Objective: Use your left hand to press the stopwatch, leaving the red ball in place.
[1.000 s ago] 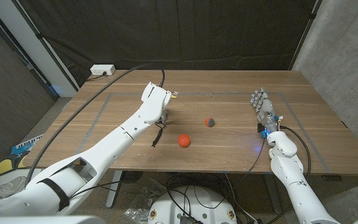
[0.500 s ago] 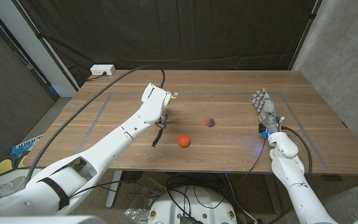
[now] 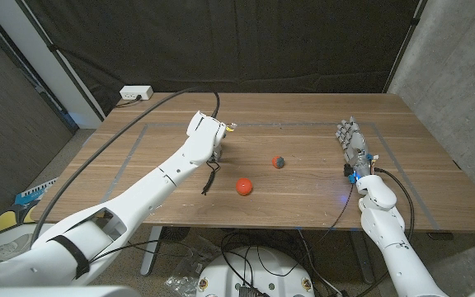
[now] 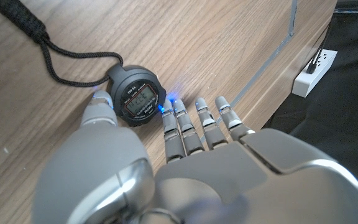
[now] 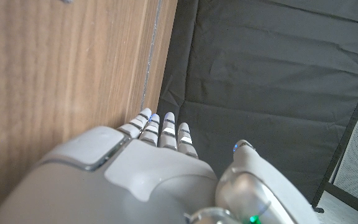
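Note:
The black round stopwatch (image 4: 138, 96) lies face up on the wooden table, its black cord (image 4: 39, 34) trailing away from it. My left hand (image 4: 166, 162) reaches over it, the thumb (image 4: 100, 109) against one side of the case and a fingertip (image 4: 168, 112) against the other, so the stopwatch is between them. Seen from the head, my left hand (image 3: 207, 134) covers the stopwatch and only the cord (image 3: 209, 176) shows. The red ball (image 3: 244, 186) sits apart, nearer the table's front edge. At the table's right my right hand (image 3: 350, 143) holds nothing, fingers straight.
A small red and grey object stands mid-table, between the two hands. A white power strip (image 3: 136, 93) lies at the back left corner, with a thick black cable (image 3: 163, 97) running over the table. Grey tape lines (image 3: 138, 136) mark a rectangle.

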You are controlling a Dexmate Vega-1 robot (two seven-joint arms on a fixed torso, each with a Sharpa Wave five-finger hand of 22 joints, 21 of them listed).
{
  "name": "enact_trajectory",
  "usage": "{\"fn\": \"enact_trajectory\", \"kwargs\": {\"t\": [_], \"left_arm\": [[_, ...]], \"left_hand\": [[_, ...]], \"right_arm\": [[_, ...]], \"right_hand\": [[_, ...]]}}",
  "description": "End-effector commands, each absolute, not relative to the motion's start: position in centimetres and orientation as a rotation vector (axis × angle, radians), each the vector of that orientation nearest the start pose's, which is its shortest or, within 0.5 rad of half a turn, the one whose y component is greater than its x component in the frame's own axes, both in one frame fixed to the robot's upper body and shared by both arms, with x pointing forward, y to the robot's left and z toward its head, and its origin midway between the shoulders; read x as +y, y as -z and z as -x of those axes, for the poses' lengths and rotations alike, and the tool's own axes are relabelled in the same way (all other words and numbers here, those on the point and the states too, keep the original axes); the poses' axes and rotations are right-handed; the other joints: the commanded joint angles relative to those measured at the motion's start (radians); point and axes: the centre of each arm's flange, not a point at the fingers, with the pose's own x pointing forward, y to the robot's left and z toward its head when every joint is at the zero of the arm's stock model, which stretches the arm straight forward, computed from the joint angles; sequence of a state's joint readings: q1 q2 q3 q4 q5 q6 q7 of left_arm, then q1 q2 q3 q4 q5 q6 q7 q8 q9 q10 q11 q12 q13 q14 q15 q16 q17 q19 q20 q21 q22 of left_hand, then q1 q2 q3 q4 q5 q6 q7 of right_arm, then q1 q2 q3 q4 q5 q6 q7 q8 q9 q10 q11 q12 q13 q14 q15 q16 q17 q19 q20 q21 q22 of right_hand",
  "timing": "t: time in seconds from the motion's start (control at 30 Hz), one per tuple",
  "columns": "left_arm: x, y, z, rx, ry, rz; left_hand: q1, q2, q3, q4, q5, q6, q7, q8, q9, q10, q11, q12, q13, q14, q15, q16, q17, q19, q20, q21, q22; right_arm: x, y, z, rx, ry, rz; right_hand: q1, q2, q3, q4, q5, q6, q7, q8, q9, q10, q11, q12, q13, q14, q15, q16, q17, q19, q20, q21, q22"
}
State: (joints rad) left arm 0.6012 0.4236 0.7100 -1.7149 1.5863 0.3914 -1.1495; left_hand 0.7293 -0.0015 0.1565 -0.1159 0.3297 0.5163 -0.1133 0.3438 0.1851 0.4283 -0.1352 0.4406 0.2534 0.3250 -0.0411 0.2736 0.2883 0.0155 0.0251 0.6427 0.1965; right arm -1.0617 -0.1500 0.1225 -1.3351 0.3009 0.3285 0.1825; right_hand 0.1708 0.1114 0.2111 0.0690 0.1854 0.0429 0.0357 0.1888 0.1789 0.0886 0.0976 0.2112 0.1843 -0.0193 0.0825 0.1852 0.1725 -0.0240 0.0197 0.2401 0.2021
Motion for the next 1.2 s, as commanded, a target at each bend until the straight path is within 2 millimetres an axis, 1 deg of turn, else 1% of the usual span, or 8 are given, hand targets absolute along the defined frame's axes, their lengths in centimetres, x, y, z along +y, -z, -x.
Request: {"fn": "enact_trajectory", "kwargs": {"t": [0.03,0.13,0.4,0.63,0.73,0.87,1.03,1.2], "left_arm": [[14.16,-3.65,-60.82,0.195,-0.046,-2.050],[14.14,-3.59,-60.79,0.181,-0.059,-2.050],[14.28,-3.39,-60.89,0.166,-0.080,-2.051],[14.44,-3.45,-60.81,0.186,-0.088,-2.055],[14.54,-3.48,-60.83,0.209,-0.088,-2.054],[14.70,-3.58,-60.81,0.235,-0.081,-2.043],[14.70,-3.79,-60.65,0.228,-0.094,-2.042],[14.70,-4.06,-60.27,0.195,-0.108,-2.035]], "left_hand": [[0.038,0.003,0.008,-0.010,-0.018,0.016,0.010,-0.016,0.004,0.115,-0.010,0.057,0.011,0.121,-0.125,0.034,0.013,0.069,0.001,0.035,0.007],[0.067,0.010,0.012,-0.014,-0.029,0.061,0.028,-0.012,0.004,0.186,-0.027,0.088,0.010,0.229,-0.139,0.063,0.023,0.156,0.002,0.076,0.012],[0.122,0.035,0.029,-0.019,-0.053,0.198,0.058,0.013,0.001,0.314,-0.054,0.103,-0.019,0.366,-0.175,0.086,0.026,0.219,-0.012,0.123,0.017],[0.126,0.031,0.025,-0.014,-0.068,0.161,0.044,-0.014,0.001,0.283,-0.051,0.076,-0.019,0.334,-0.169,0.060,0.026,0.188,-0.008,0.123,0.018],[0.116,0.019,0.013,-0.006,-0.075,0.106,0.041,-0.046,0.002,0.243,-0.039,0.053,-0.015,0.280,-0.154,0.030,0.028,0.152,-0.005,0.117,0.018],[0.051,-0.011,-0.043,0.034,-0.073,-0.113,0.014,-0.143,0.010,0.061,0.008,-0.032,-0.013,0.113,-0.092,-0.050,0.048,0.066,0.020,0.107,0.017],[0.010,-0.028,-0.094,0.060,-0.053,-0.308,0.023,-0.163,0.017,-0.156,0.048,-0.134,-0.015,-0.072,-0.021,-0.089,0.039,-0.033,0.056,0.075,0.010],[-0.012,-0.030,-0.124,0.077,-0.040,-0.434,0.022,-0.164,0.018,-0.267,0.078,-0.196,-0.019,-0.177,0.025,-0.088,0.023,-0.088,0.073,0.050,0.005]], "right_arm": [[-34.07,9.77,-61.83,-0.641,-0.009,-0.120],[-34.09,9.77,-61.84,-0.639,-0.008,-0.118],[-34.05,9.61,-62.16,-0.634,-0.010,-0.115],[-33.95,9.33,-62.42,-0.634,-0.017,-0.111],[-33.96,9.21,-62.45,-0.636,-0.017,-0.110],[-34.03,9.12,-62.43,-0.637,-0.017,-0.108],[-34.12,9.08,-62.35,-0.639,-0.014,-0.106],[-34.18,9.07,-62.25,-0.640,-0.014,-0.104]], "right_hand": [[-0.006,-0.001,0.003,0.006,0.004,0.007,-0.004,0.001,0.004,0.006,0.003,0.003,0.002,0.008,0.003,-0.004,0.000,0.007,0.003,-0.002,0.002],[-0.006,-0.002,0.003,0.006,0.004,0.007,-0.004,0.001,0.004,0.006,0.003,0.002,0.002,0.008,0.003,-0.004,0.000,0.007,0.003,-0.002,0.002],[-0.006,-0.002,0.002,0.005,0.004,0.007,-0.004,0.001,0.004,0.006,0.004,0.002,0.002,0.008,0.004,-0.004,0.000,0.007,0.003,-0.002,0.001],[-0.006,-0.002,0.003,0.005,0.004,0.006,-0.004,0.000,0.004,0.006,0.003,0.002,0.002,0.007,0.004,-0.005,0.000,0.007,0.003,-0.002,0.001],[-0.005,-0.003,0.003,0.005,0.004,0.006,-0.004,0.001,0.004,0.005,0.002,0.002,0.002,0.008,0.003,-0.004,0.000,0.007,0.003,-0.003,0.001],[-0.005,-0.003,0.003,0.005,0.005,0.006,-0.005,0.000,0.004,0.006,0.001,0.002,0.002,0.009,0.003,-0.004,0.000,0.007,0.003,-0.003,0.001],[-0.004,-0.003,0.003,0.004,0.005,0.005,-0.009,0.000,0.004,0.006,0.003,0.002,0.002,0.009,0.004,-0.005,0.000,0.007,0.003,-0.003,0.001],[-0.003,-0.002,0.004,0.003,0.005,0.004,-0.011,0.000,0.004,0.006,0.003,0.002,0.002,0.009,0.005,-0.005,0.000,0.008,0.003,-0.003,0.001]]}}
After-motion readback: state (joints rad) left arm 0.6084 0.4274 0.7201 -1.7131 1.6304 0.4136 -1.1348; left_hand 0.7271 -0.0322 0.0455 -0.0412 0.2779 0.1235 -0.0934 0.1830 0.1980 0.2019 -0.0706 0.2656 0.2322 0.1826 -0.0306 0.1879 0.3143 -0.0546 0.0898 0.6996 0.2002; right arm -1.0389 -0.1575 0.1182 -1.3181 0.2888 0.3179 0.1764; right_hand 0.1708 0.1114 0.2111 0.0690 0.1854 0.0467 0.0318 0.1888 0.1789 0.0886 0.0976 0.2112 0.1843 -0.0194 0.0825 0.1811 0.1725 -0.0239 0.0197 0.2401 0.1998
